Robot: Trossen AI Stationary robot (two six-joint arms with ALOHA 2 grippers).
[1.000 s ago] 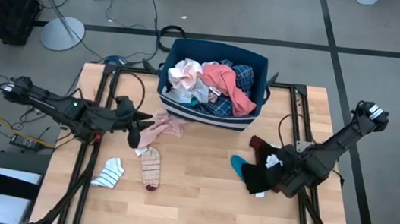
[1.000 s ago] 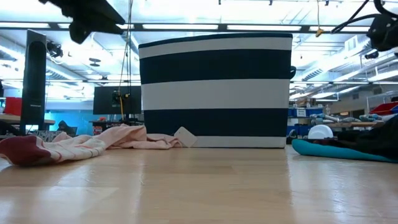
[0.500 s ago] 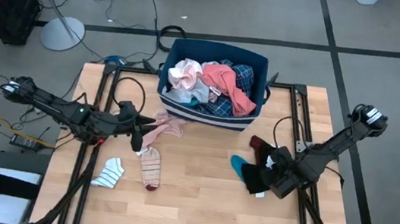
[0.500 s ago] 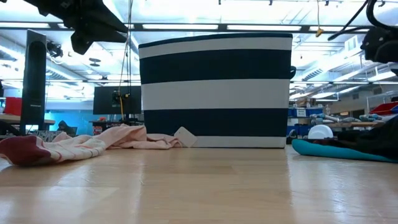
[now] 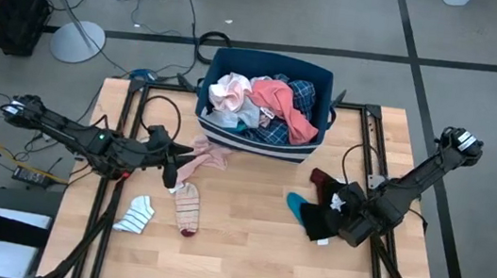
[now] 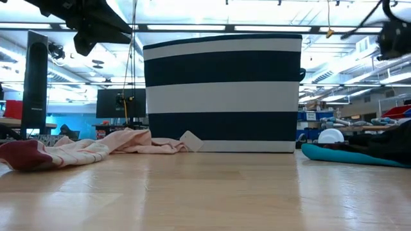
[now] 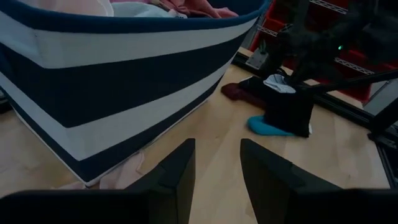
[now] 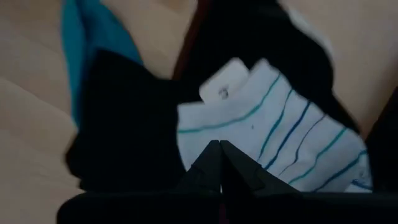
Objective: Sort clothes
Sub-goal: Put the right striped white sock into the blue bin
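Bright, even overhead light; wrist views seemingly blurred.

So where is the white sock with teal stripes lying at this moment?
The white sock with teal stripes lies on top of the dark clothes pile on the table's right side, right at the shut right pincer, beside a teal piece.

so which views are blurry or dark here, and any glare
Right wrist view: close and soft, the striped sock and dark cloth smeared. Left wrist view: dim, its own fingers out of focus, the striped bin clearer. Low view: bright ceiling lights glare behind the bin; near tabletop blurred. High view: evenly lit, sharp.
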